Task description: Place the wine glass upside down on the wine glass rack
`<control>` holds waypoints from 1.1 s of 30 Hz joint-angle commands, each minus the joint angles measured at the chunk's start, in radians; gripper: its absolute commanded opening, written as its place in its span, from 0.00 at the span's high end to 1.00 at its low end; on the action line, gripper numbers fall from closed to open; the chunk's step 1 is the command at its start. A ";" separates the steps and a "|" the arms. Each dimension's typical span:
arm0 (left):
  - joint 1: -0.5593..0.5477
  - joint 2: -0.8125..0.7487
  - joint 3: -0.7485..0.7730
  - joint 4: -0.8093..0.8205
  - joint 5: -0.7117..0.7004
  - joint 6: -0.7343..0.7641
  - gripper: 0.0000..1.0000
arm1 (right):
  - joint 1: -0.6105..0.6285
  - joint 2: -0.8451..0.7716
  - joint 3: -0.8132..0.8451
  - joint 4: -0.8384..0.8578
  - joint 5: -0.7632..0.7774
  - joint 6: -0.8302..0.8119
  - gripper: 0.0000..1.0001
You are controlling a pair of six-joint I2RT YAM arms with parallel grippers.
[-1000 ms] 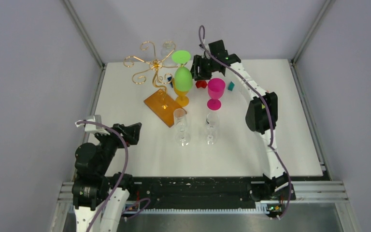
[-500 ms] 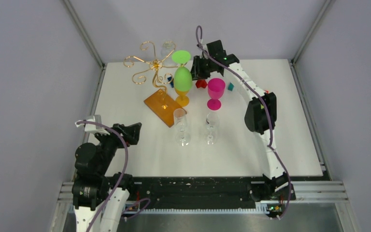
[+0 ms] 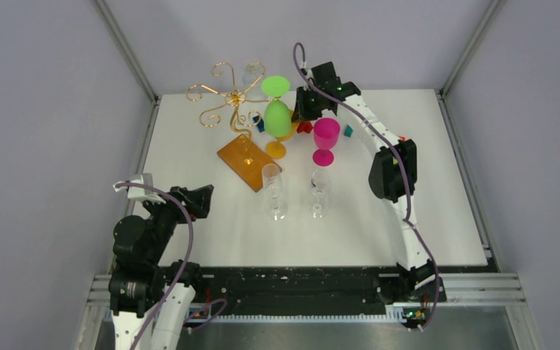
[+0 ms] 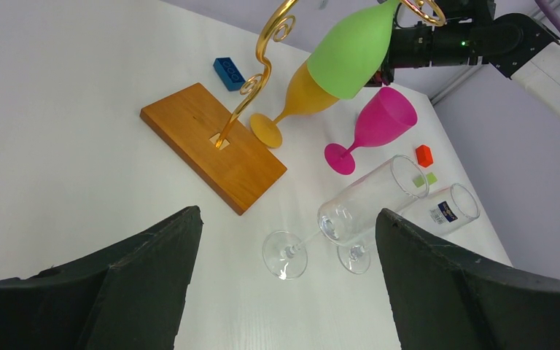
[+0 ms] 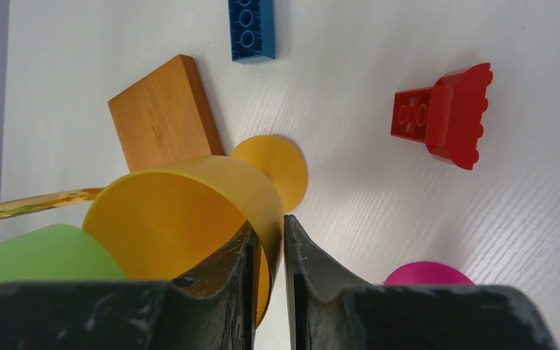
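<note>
Right wrist view: the green glass runs off the left edge, the pink glass is just a sliver of rim past the right gripper, and the rack is only one bit of gold wire and part of its wooden base. From the top, the orange glass sits mostly behind the green one, and the clear shape up on the rack is too faint to make out. Left wrist view chops off the rack's top, and the label on one clear glass is too tiny to read
</note>
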 commanded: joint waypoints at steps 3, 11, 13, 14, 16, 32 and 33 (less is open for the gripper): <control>-0.002 0.000 0.019 0.049 -0.006 0.001 0.07 | 0.028 -0.045 0.024 0.002 0.120 -0.057 0.86; -0.002 0.001 0.020 0.050 -0.008 0.002 0.07 | 0.050 -0.091 0.026 0.007 0.253 -0.083 0.91; -0.002 0.002 0.022 0.051 -0.008 0.004 0.07 | 0.058 -0.102 0.023 0.007 0.296 -0.097 0.91; -0.002 0.002 0.021 0.052 -0.007 0.004 0.07 | 0.063 -0.105 0.022 0.006 0.318 -0.103 0.91; -0.002 0.004 0.021 0.052 -0.006 0.004 0.07 | 0.067 -0.113 0.021 0.008 0.348 -0.109 0.92; -0.002 -0.002 0.023 0.043 -0.015 0.010 0.07 | 0.068 -0.125 0.020 -0.005 0.514 -0.086 0.94; -0.002 -0.003 0.023 0.042 -0.015 0.010 0.07 | 0.068 -0.125 0.021 -0.005 0.518 -0.087 0.94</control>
